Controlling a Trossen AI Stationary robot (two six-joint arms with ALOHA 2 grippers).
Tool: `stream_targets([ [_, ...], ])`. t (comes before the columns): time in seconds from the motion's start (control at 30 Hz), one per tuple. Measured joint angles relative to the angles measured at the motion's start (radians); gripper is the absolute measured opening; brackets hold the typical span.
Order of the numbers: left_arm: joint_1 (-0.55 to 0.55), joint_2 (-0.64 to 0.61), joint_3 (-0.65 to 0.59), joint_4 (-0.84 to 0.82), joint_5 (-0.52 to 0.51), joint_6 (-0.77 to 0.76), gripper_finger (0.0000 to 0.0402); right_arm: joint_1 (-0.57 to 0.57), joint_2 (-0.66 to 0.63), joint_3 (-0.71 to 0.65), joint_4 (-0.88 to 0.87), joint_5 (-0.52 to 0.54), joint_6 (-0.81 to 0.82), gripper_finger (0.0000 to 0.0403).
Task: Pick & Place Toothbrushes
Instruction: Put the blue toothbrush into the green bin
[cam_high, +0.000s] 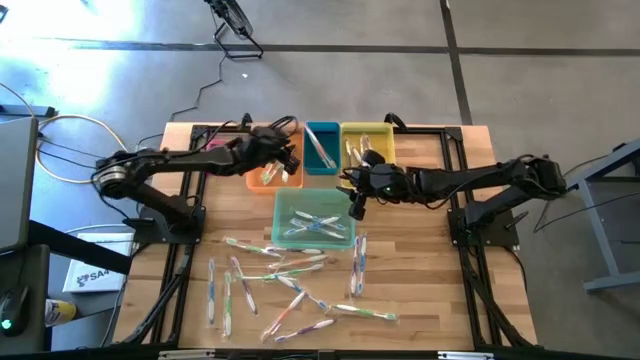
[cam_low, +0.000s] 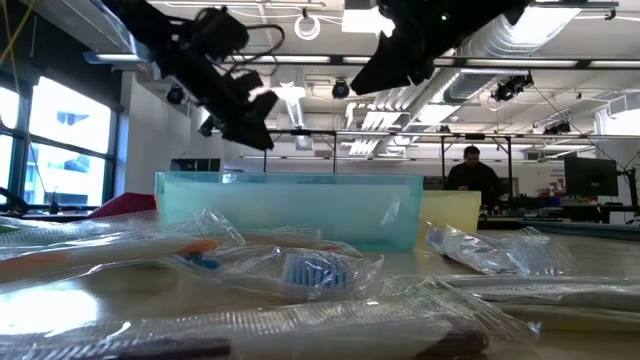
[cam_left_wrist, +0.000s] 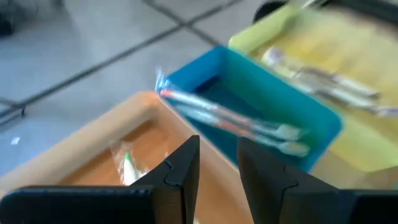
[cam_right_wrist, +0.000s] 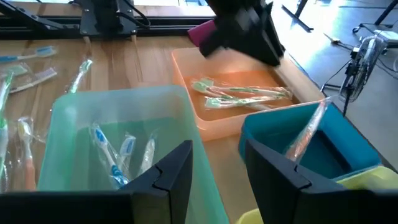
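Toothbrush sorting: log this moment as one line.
left gripper: empty, above orange bin | right gripper: open, empty, beside green bin | loose toothbrushes: on table

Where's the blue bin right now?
In the high view the blue bin sits at the table's far edge, between the orange bin on the left and the yellow bin on the right, behind the green bin.
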Motion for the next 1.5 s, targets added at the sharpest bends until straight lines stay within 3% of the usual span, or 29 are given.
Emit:
stream_targets([
  [0.27,-0.003,-0.233,-0.24,0.216,0.012,0.037,0.0104,-0.018,-0.163,-0.19,0.241,0.002,0.001,0.0139],
  [0.53,-0.036,-0.381,-0.454,0.559,0.116,0.163,0.0104,-0.057,-0.396,-0.43,0.491,0.015,0.0,0.0139],
  [0.63,-0.055,-0.42,-0.497,0.608,0.123,0.204,0.0104,-0.064,-0.466,-0.503,0.535,0.016,0.011,0.0139],
  [0.93,-0.073,-0.545,-0.503,0.335,0.171,0.14,0.0104,-0.063,-0.641,-0.624,0.523,0.024,0.036,0.0139],
  [1.17,-0.073,-0.719,-0.504,0.112,0.19,0.137,0.0104,-0.063,-0.773,-0.646,0.356,0.091,0.064,0.0139],
  [1.5,-0.073,-0.885,-0.504,-0.041,0.189,0.137,0.0104,-0.063,-0.877,-0.646,0.206,0.091,0.117,0.0139],
])
